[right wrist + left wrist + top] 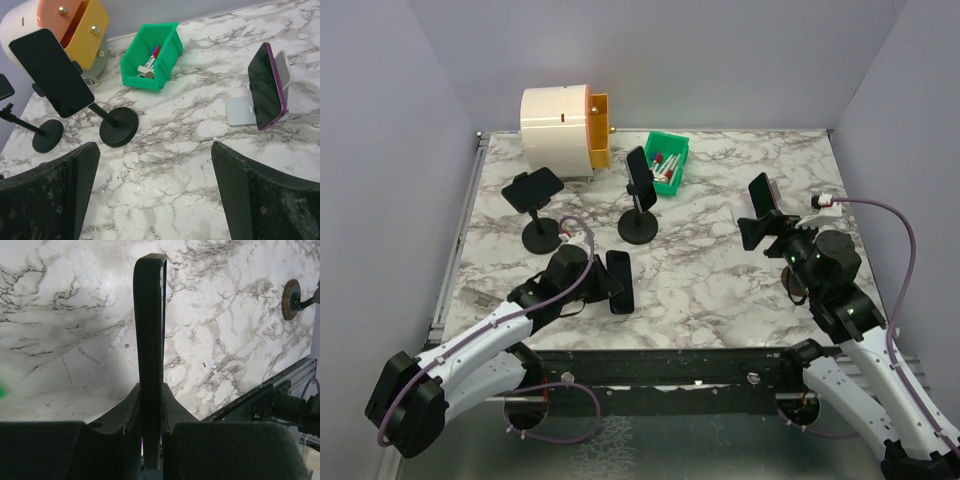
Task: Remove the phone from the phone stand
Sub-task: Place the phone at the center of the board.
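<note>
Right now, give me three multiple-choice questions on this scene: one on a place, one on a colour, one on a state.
1. Where is the green bin? A) at the back, right of the white drum B) at the near edge C) off the table
2. What colour rims the phone on the grey stand? A) red B) purple C) yellow
3. How is the left gripper? A) open, empty B) shut on a black phone C) out of view
Answers: A, it sits by the drum in the top view; B, its case edge shows purple; B, the fingers pinch the phone's edge.
</note>
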### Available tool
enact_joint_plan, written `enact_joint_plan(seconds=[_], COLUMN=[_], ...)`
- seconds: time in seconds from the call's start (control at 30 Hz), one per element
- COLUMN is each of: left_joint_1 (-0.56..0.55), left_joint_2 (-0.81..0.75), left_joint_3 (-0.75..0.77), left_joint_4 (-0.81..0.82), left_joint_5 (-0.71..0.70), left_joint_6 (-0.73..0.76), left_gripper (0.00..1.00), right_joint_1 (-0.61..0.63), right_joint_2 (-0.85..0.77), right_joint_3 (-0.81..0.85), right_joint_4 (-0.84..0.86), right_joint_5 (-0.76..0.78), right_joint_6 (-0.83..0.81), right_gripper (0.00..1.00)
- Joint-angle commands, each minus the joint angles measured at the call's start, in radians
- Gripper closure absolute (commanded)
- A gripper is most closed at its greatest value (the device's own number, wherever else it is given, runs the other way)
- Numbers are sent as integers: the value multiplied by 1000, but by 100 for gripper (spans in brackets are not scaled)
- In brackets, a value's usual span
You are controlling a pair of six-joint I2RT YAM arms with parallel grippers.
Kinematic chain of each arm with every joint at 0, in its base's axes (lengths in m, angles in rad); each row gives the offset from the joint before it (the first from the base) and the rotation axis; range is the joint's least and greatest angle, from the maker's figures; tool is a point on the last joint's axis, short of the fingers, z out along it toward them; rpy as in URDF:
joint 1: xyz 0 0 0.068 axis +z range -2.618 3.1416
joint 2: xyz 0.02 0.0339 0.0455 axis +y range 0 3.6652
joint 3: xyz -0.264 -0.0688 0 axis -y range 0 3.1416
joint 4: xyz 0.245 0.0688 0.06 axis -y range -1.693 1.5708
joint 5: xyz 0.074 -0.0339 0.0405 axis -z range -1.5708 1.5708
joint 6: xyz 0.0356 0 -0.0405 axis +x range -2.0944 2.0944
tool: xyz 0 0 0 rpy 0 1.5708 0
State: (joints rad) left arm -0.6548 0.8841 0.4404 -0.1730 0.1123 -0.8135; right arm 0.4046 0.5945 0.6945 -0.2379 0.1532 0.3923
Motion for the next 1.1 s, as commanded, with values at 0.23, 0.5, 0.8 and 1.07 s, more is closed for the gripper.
enact_joint_plan(seconds=[0.23, 0.5, 0.8, 1.07], left_joint_1=[-3, -3, -3, -2], left_joint_2=[182, 211, 271, 258], left_joint_3=[33, 19, 19, 32], left_joint_4=[139, 161, 159, 109], left_joint_5=[7, 24, 54, 14], left_joint_6=[-99, -111, -119, -99], left_gripper=[100, 100, 97, 78], right_joint_1=[3, 3, 3, 3], right_joint_2=[-4, -14, -24, -38], right_joint_3=[-24, -29, -31, -33], right_joint_4=[-26, -24, -27, -29], right_joint_5=[6, 0, -15, -15], right_joint_6=[19, 19, 20, 19], right_gripper=[2, 2, 2, 2])
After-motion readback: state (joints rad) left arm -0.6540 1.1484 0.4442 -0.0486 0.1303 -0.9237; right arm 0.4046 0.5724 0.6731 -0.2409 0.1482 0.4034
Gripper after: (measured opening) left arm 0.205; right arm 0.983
